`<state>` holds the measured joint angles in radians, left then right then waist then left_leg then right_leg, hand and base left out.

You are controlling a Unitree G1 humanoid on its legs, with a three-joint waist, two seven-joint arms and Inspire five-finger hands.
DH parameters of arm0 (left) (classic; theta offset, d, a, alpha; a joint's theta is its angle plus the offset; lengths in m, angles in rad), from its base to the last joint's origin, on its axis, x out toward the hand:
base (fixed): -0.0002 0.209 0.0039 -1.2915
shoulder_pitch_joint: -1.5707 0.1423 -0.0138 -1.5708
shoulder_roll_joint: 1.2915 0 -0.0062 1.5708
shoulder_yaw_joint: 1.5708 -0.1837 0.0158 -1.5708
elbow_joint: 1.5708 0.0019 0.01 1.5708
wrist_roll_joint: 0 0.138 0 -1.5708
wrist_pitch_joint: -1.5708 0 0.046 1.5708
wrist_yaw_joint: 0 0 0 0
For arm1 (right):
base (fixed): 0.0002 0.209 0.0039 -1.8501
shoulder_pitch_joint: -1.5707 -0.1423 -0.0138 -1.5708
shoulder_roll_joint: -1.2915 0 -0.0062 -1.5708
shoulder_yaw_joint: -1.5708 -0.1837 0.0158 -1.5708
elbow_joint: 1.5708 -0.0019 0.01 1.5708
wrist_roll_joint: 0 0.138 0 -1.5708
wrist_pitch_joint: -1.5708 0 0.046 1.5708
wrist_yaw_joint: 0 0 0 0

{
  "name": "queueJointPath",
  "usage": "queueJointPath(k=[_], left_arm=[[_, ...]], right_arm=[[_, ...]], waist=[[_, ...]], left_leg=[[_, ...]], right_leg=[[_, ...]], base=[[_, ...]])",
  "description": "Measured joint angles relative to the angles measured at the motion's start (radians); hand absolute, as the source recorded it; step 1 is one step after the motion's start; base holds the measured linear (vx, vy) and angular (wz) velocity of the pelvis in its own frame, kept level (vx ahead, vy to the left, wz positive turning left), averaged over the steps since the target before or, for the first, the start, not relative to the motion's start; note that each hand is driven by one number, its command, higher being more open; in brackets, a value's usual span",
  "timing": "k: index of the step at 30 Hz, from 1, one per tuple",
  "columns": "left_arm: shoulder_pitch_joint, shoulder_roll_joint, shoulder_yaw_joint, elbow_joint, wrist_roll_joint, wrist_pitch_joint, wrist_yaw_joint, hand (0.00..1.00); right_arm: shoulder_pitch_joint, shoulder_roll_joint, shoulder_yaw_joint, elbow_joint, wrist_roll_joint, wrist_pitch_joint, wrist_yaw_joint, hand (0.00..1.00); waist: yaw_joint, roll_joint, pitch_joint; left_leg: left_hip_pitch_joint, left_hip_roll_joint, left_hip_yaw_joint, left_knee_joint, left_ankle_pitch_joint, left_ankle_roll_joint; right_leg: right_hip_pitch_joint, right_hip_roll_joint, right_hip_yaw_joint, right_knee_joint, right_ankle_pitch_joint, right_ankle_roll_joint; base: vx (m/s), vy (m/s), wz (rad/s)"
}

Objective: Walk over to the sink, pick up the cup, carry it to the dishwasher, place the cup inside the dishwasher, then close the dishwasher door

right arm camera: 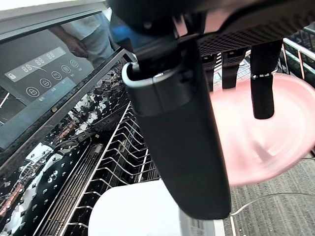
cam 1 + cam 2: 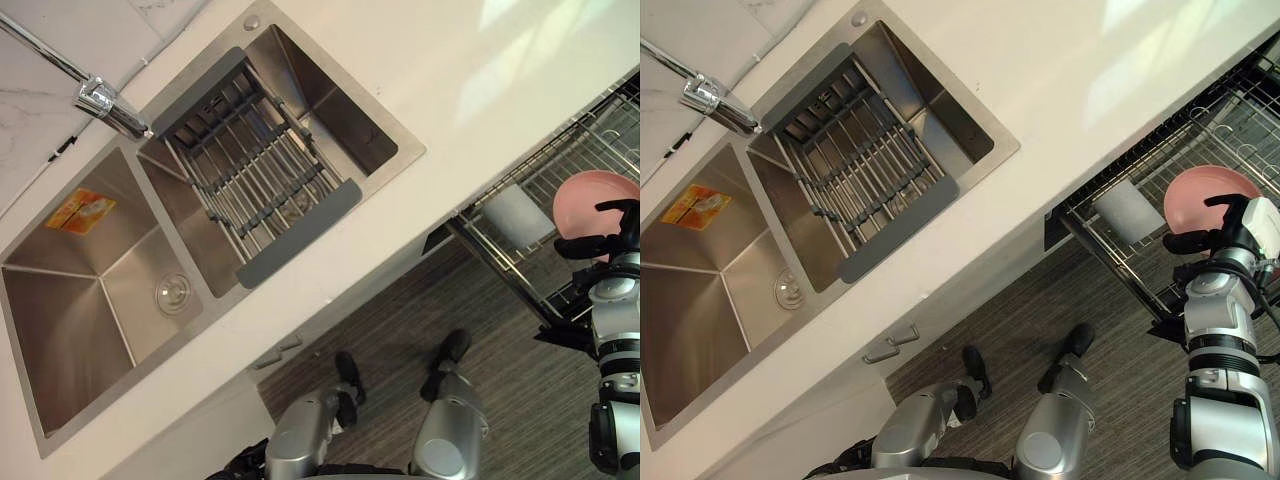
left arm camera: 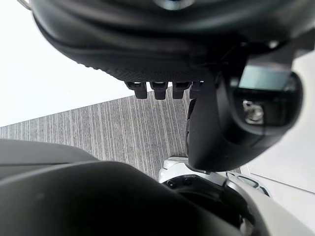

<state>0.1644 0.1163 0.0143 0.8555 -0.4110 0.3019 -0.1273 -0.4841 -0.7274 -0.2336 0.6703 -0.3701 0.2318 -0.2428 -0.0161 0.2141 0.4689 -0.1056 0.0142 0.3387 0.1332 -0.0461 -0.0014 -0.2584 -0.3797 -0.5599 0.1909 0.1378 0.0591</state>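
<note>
A pink plate [image 2: 1196,196] hangs over the pulled-out wire rack [image 2: 1110,262] of the dishwasher at the right, and my right hand [image 2: 1232,232] is shut on its rim. In the right wrist view the fingers [image 1: 261,93] lie across the pink plate [image 1: 280,142] and the thumb [image 1: 184,142] stands in front of it. My left hand [image 3: 172,49] hangs low over the striped floor with its fingers relaxed and holds nothing.
A white cylinder-shaped cup [image 2: 517,214] lies in the rack beside the pink plate. The double sink [image 2: 90,310] with a drying rack [image 2: 255,165] and a faucet [image 2: 100,100] sits in the white counter [image 2: 480,90] at the left. The dishwasher's control panel [image 1: 44,69] reflects a person.
</note>
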Motion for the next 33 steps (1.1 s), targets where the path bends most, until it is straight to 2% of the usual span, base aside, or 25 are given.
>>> queueJointPath(k=[3,8,10,13,15,17,18,21,23,26,30,33], left_arm=[[-0.001,-0.003,0.003,0.000,0.007,-0.002,-0.002,1.00],[0.002,-0.014,0.031,0.000,0.041,0.009,0.001,1.00],[0.008,-0.014,0.045,0.001,0.060,0.012,0.011,1.00],[0.028,-0.008,0.084,0.006,0.072,0.017,0.023,1.00],[0.035,0.002,0.115,0.014,0.074,0.020,0.046,1.00],[0.035,0.007,0.116,0.021,0.071,0.020,0.063,1.00],[0.037,0.008,0.117,0.030,0.067,0.019,0.079,1.00],[0.038,0.014,0.120,0.061,0.036,0.010,0.109,1.00],[0.040,0.007,0.142,0.069,0.026,0.001,0.120,1.00],[0.042,-0.005,0.155,0.079,0.018,-0.015,0.125,1.00],[0.041,-0.006,0.157,0.083,0.016,-0.023,0.128,1.00],[0.041,-0.007,0.157,0.087,0.013,-0.024,0.135,1.00]], right_arm=[[0.060,0.027,-0.046,-0.125,0.053,-0.029,-0.016,1.00],[0.178,0.155,-0.195,-0.416,0.191,-0.048,-0.116,1.00],[0.220,0.195,-0.224,-0.471,0.204,-0.060,-0.157,1.00],[0.284,0.262,-0.306,-0.538,0.275,-0.064,-0.206,1.00],[0.335,0.277,-0.411,-0.556,0.316,-0.075,-0.235,1.00],[0.374,0.276,-0.512,-0.546,0.359,-0.074,-0.237,1.00],[0.395,0.272,-0.566,-0.505,0.423,-0.074,-0.230,1.00],[0.480,0.270,-0.634,-0.376,0.595,-0.080,-0.192,1.00],[0.526,0.296,-0.641,-0.325,0.620,-0.080,-0.173,1.00],[0.559,0.379,-0.647,-0.280,0.622,-0.084,-0.170,1.00],[0.575,0.484,-0.627,-0.241,0.654,-0.095,-0.170,1.00],[0.574,0.553,-0.581,-0.190,0.718,-0.133,-0.159,1.00]], waist=[[-0.002,-0.001,0.001],[-0.004,-0.018,0.002],[-0.009,-0.034,-0.011],[-0.023,-0.075,-0.045],[-0.029,-0.104,-0.067],[-0.038,-0.121,-0.093],[-0.054,-0.133,-0.115],[-0.069,-0.161,-0.161],[-0.080,-0.169,-0.185],[-0.091,-0.166,-0.211],[-0.089,-0.166,-0.219],[-0.082,-0.163,-0.225]], left_leg=[[0.025,0.002,-0.010,-0.006,0.000,0.000],[0.082,0.008,-0.019,-0.030,-0.002,-0.003],[0.103,0.009,-0.017,-0.043,-0.002,-0.005],[0.140,0.017,-0.005,-0.060,-0.008,-0.013],[0.170,0.029,0.013,-0.063,-0.022,-0.021],[0.180,0.036,0.020,-0.064,-0.029,-0.026],[0.190,0.039,0.018,-0.067,-0.031,-0.028],[0.224,0.045,0.024,-0.084,-0.036,-0.037],[0.234,0.051,0.026,-0.089,-0.038,-0.040],[0.240,0.050,0.029,-0.092,-0.040,-0.042],[0.237,0.050,0.029,-0.092,-0.039,-0.044],[0.238,0.050,0.022,-0.092,-0.037,-0.045]], right_leg=[[0.030,0.003,-0.002,-0.001,-0.006,0.008],[0.091,0.014,-0.002,-0.022,-0.011,0.021],[0.110,0.021,-0.003,-0.035,-0.009,0.024],[0.148,0.042,-0.001,-0.068,-0.004,0.031],[0.178,0.065,0.008,-0.100,0.003,0.034],[0.192,0.079,0.009,-0.124,0.009,0.034],[0.206,0.087,0.007,-0.136,0.010,0.035],[0.241,0.107,0.005,-0.162,0.010,0.035],[0.255,0.113,0.003,-0.179,0.015,0.038],[0.273,0.119,0.003,-0.213,0.026,0.031],[0.280,0.123,0.001,-0.232,0.035,0.033],[0.290,0.125,-0.007,-0.244,0.040,0.033]], base=[[0.01,-0.016,0.07],[0.02,-0.007,0.04],[0.06,-0.004,-0.03],[0.08,-0.014,-0.12],[0.08,-0.021,-0.24],[0.07,-0.025,-0.14],[0.08,-0.030,-0.07],[0.06,-0.028,-0.08],[0.01,-0.020,-0.02],[-0.02,-0.021,-0.04],[-0.04,-0.014,0.00],[-0.01,-0.014,0.06]])
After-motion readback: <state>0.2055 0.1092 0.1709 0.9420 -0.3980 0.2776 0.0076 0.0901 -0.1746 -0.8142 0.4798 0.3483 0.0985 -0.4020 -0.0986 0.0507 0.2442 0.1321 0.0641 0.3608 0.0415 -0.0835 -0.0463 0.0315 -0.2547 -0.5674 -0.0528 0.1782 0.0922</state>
